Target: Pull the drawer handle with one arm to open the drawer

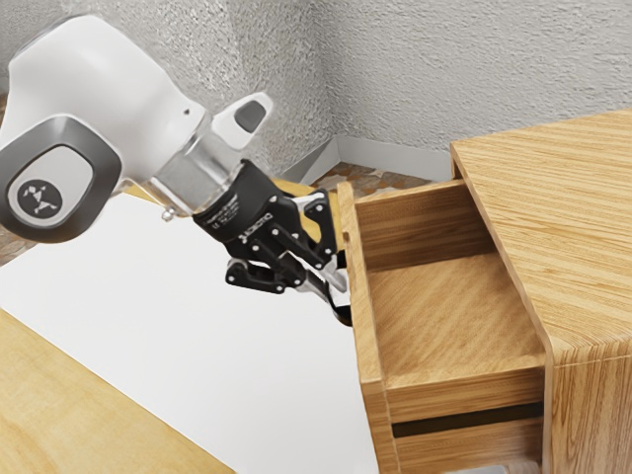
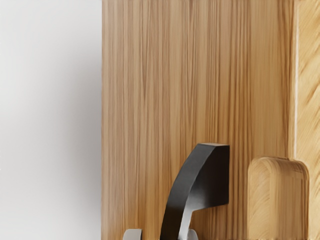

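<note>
Grey textured walls (image 1: 444,69) back a white bench (image 1: 148,326) that reaches up to a wooden cabinet (image 1: 568,217). The drawer (image 1: 449,306) stands pulled well out of the cabinet front, with its interior exposed. The dark handle (image 1: 342,308) sits on the drawer face turned away from the cabinet, and the tool (image 1: 334,269) is positioned at this handle; whether it is clamped on the handle or apart cannot be determined.
</note>
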Tool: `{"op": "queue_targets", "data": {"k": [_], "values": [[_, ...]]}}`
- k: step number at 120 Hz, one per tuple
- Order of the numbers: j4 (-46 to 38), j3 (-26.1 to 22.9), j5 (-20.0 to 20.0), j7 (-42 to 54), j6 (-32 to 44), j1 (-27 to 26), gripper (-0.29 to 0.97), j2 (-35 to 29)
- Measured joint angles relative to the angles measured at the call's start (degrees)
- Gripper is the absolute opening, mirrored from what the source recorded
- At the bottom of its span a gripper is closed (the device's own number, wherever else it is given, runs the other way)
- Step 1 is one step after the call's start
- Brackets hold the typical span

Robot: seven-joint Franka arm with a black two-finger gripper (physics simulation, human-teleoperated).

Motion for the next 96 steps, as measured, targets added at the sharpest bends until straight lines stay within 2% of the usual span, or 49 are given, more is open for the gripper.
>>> {"op": "queue_targets", "data": {"k": [96], "values": [[-4.4, -5.1, -0.3, 0.1, -0.4, 6.6, -0.01, -3.4]]}}
